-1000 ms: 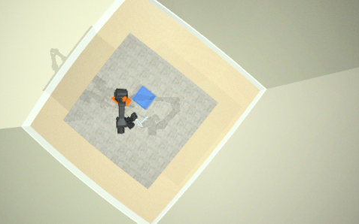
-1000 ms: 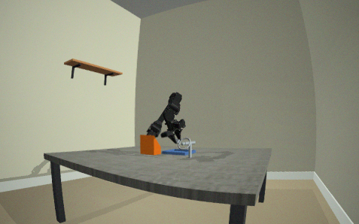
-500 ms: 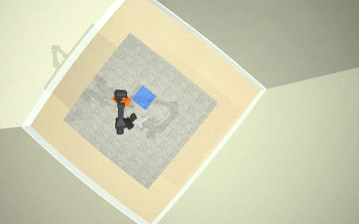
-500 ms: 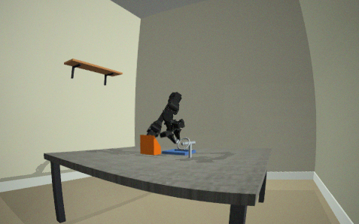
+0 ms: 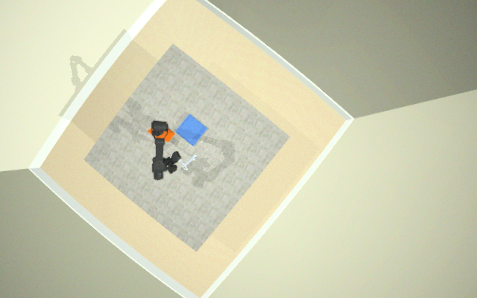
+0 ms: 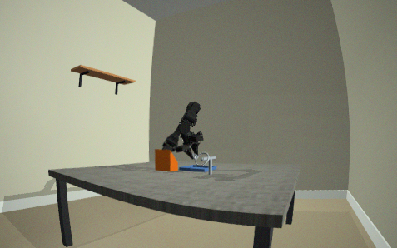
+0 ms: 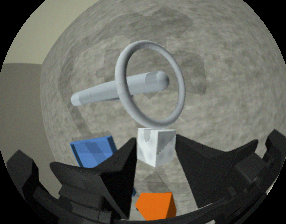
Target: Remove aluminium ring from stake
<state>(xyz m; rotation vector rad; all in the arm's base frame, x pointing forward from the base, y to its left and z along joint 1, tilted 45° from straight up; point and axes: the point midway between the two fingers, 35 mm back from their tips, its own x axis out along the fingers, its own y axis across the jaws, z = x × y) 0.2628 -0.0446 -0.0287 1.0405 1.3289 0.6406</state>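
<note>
Standing on the grey table [image 5: 234,145] [image 6: 153,187], the black arm [image 5: 159,150] [image 6: 182,129] leans over, the orange block [image 5: 169,136] [image 6: 164,161] [image 7: 156,206] cut off below the jaws in the wrist view! Past one finger, the blue tray [image 5: 192,130] [image 6: 192,168] [image 7: 94,151], partly hidden. Ahead, the stake's cross-bar [image 6: 208,158] [image 7: 104,91], its post hard to make out from the wrist. And the ring [image 6: 196,160] [image 7: 181,97], tilted up around the bar, just beyond the fingertips! The gripper [image 6: 196,157] [image 7: 155,140] is clamped on the pale tab [image 7: 155,146].
</note>
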